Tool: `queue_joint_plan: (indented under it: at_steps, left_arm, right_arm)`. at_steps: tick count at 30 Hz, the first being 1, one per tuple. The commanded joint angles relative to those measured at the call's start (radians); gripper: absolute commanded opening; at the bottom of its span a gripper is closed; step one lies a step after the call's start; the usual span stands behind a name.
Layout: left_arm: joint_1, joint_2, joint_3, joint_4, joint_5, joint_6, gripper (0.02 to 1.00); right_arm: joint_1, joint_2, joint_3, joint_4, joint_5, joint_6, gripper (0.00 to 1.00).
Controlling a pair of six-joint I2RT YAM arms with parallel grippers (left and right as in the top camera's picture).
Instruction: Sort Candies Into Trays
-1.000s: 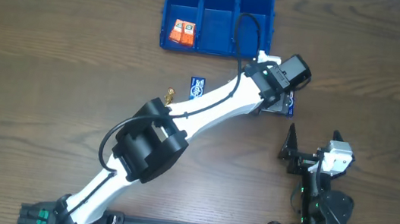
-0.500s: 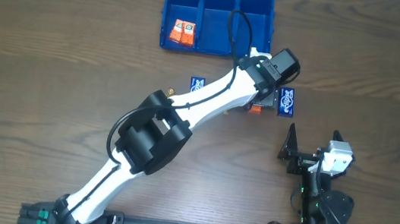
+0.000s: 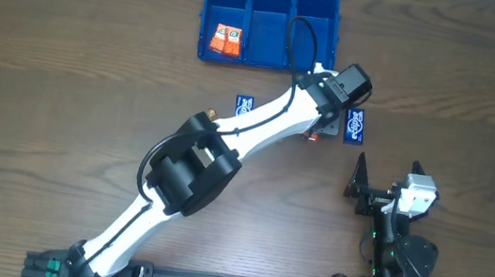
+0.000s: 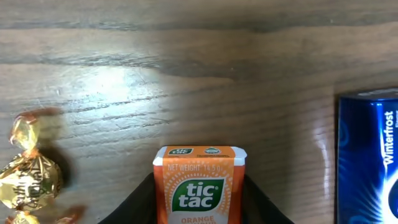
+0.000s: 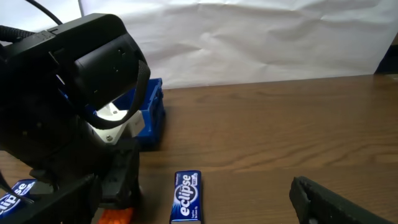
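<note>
My left gripper [image 3: 318, 130] has crossed to the right half of the table and is shut on an orange candy box [image 4: 200, 186], low over the wood just below the blue three-compartment tray [image 3: 264, 63]. Two more orange boxes [image 3: 225, 38] lie in the tray's left compartment. Beside the held box lie a blue gum pack [image 3: 355, 125] to the right and a gold-wrapped candy [image 4: 28, 177]. A second blue pack [image 3: 244, 108] and the gold candy [image 3: 210, 115] lie further left. My right gripper [image 3: 388, 167] stands open near its base, holding nothing.
The left arm's links stretch diagonally from the bottom left across the table's middle. The right wrist view shows that arm's black wrist [image 5: 93, 68] close by, with the blue gum pack [image 5: 186, 198] on bare wood beside it.
The left gripper has shifted left, away from the right blue pack, which now lies uncovered. The orange box now shows beneath it. The right arm has stayed still.
</note>
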Motion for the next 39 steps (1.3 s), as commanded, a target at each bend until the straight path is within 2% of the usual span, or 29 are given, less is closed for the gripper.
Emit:
queue_joint_plan:
  at_steps: [1, 5, 9, 13, 19, 24, 32, 39]
  left_arm:
    - [-0.006, 0.033, 0.008, 0.002, 0.001, 0.003, 0.294]
    - [-0.008, 0.01, 0.065, 0.002, -0.016, 0.027, 0.288]
    - [0.026, -0.087, 0.161, -0.035, -0.126, 0.085, 0.286]
    - [0.118, -0.223, 0.18, -0.05, -0.188, 0.168, 0.286]
    - [0.338, -0.327, 0.179, -0.112, -0.154, 0.265, 0.281]
    - [0.477, -0.326, 0.102, -0.079, -0.047, 0.304, 0.279]
    - [0.496, -0.325, -0.093, 0.039, -0.023, 0.332, 0.288]
    - [0.496, -0.307, -0.152, 0.092, -0.023, 0.333, 0.299]
  right_arm:
    - [0.003, -0.007, -0.006, -0.002, 0.0, -0.009, 1.0]
    - [0.003, -0.007, -0.006, -0.002, 0.0, -0.009, 1.0]
    - [0.003, -0.007, -0.006, -0.002, 0.0, -0.009, 1.0]
    - [0.003, -0.007, -0.006, -0.002, 0.0, -0.009, 1.0]
    - [0.003, -0.007, -0.006, -0.002, 0.0, -0.009, 1.0]
    - [0.003, -0.007, -0.006, -0.002, 0.0, -0.009, 1.0]
    - [0.003, -0.007, -0.006, -0.002, 0.0, -0.009, 1.0]
    - [0.003, -0.007, -0.005, -0.002, 0.0, -0.009, 1.0]
